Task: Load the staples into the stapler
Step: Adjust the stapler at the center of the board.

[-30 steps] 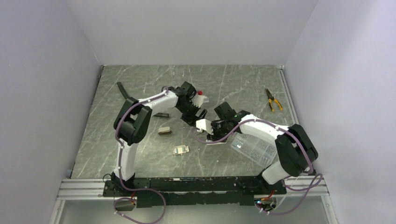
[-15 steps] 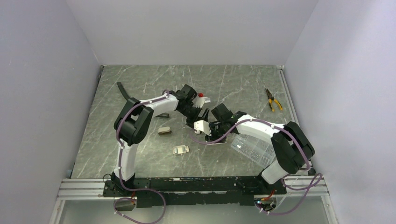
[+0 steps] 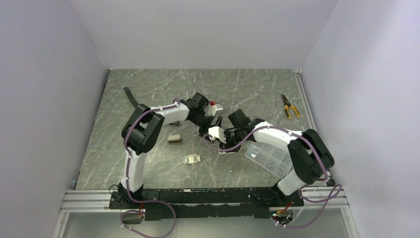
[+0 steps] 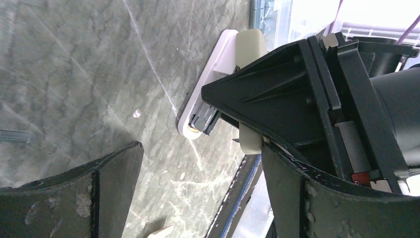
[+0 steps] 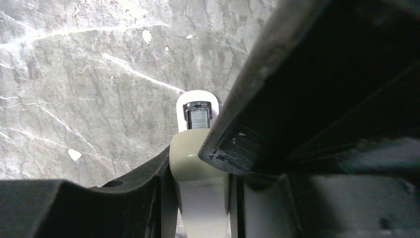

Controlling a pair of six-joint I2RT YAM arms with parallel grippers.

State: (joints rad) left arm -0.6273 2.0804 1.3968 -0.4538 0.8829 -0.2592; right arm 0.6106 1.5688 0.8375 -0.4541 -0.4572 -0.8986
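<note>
Fingers of the right gripper [image 5: 192, 166] were clamped partway shut on the stapler [image 4: 210, 69], at the middle of the tabletop [image 3: 148, 89]; the left gripper [image 4: 200, 196], fingers spread wide and empty, stood just beside it, toward the far edge
</note>
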